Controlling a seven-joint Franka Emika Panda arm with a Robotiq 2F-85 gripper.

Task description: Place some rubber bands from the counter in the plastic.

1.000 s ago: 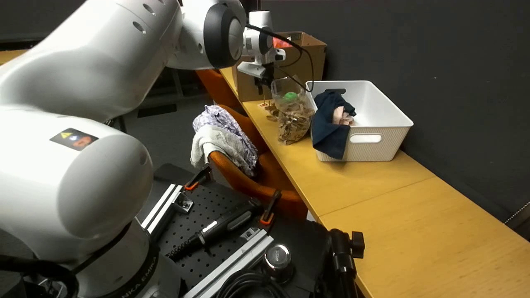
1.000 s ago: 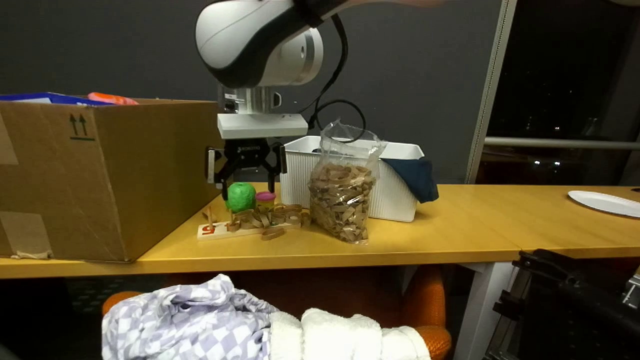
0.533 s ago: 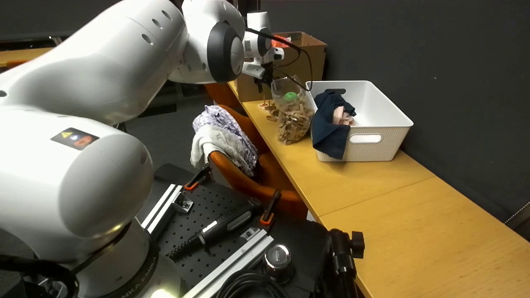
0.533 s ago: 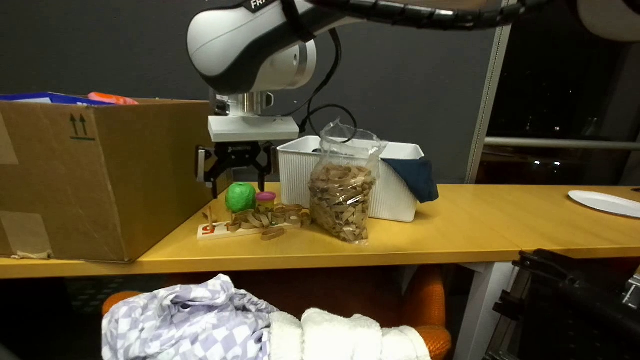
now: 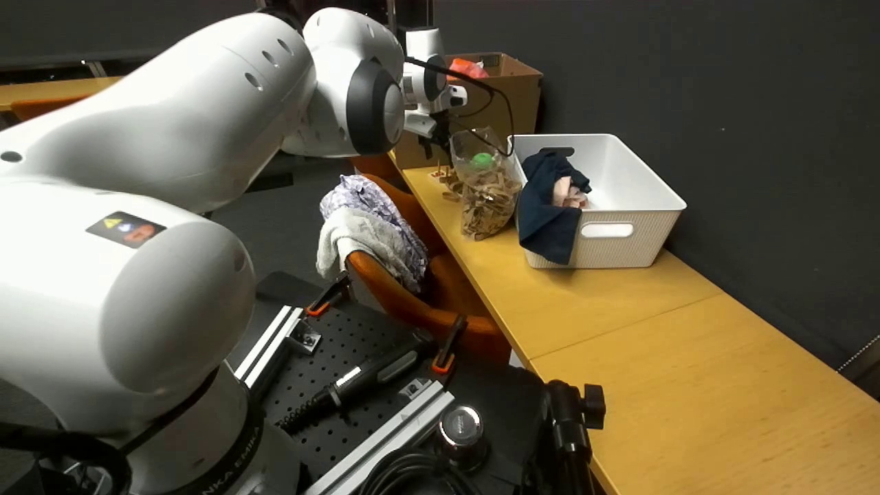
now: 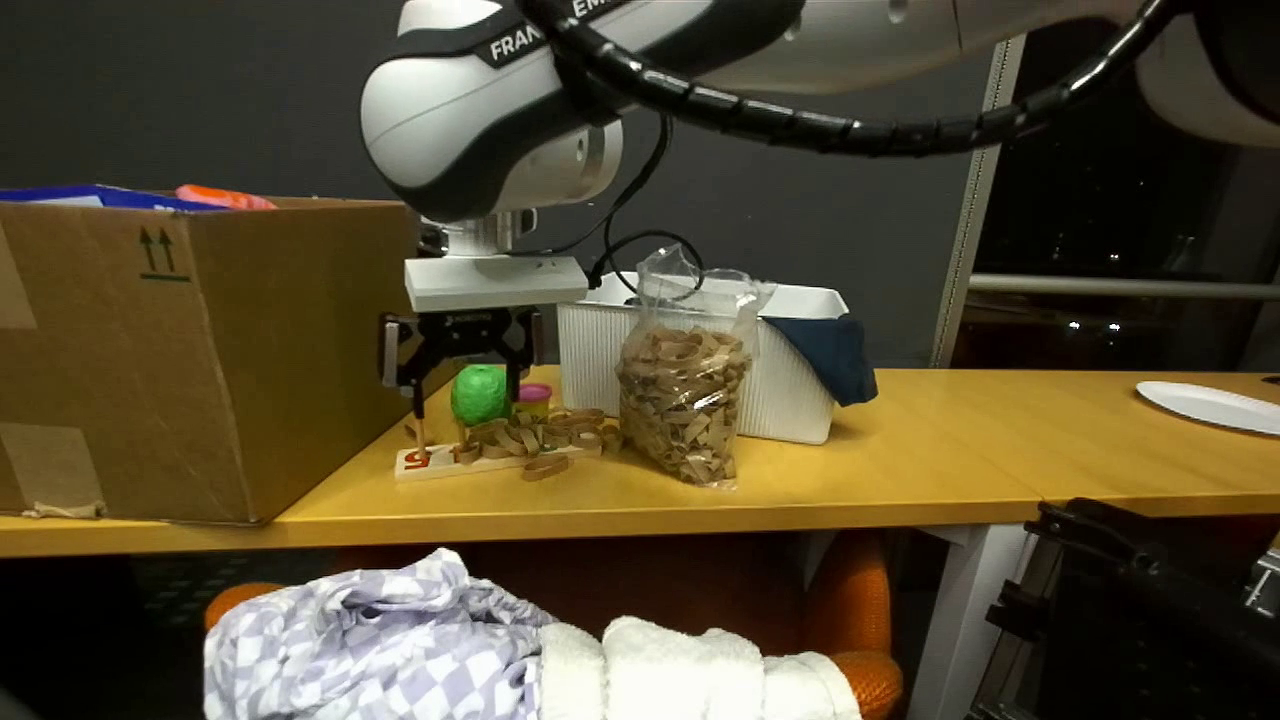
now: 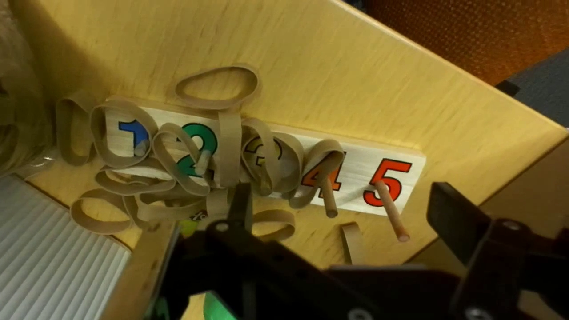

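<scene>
Gripper (image 7: 342, 191): fingers spread apart, nothing clamped. My read: pre-grasp, lining up. Next should be (wrist-view clock): shift toward 9, lower clear of the pegs (image 7: 330, 202), pinch 1+ rubber bands (image 7: 230, 149). Nearest of these shows between the fingers, 10 o'clock, by peg 4; most lie 9-10, on and around the number board (image 7: 355, 166). In an exterior view, plastic bag (image 6: 700, 315) upright at 3.

Between the parted fingers of the black gripper (image 7: 342, 195), two round wooden pegs (image 7: 390, 211) are framed. Mostly to one side, tan rubber bands (image 7: 230, 146) are strewn over and around a pale wooden numbered board (image 7: 355, 165), with a clear plastic bag (image 7: 22, 106) shown farther out.
</scene>
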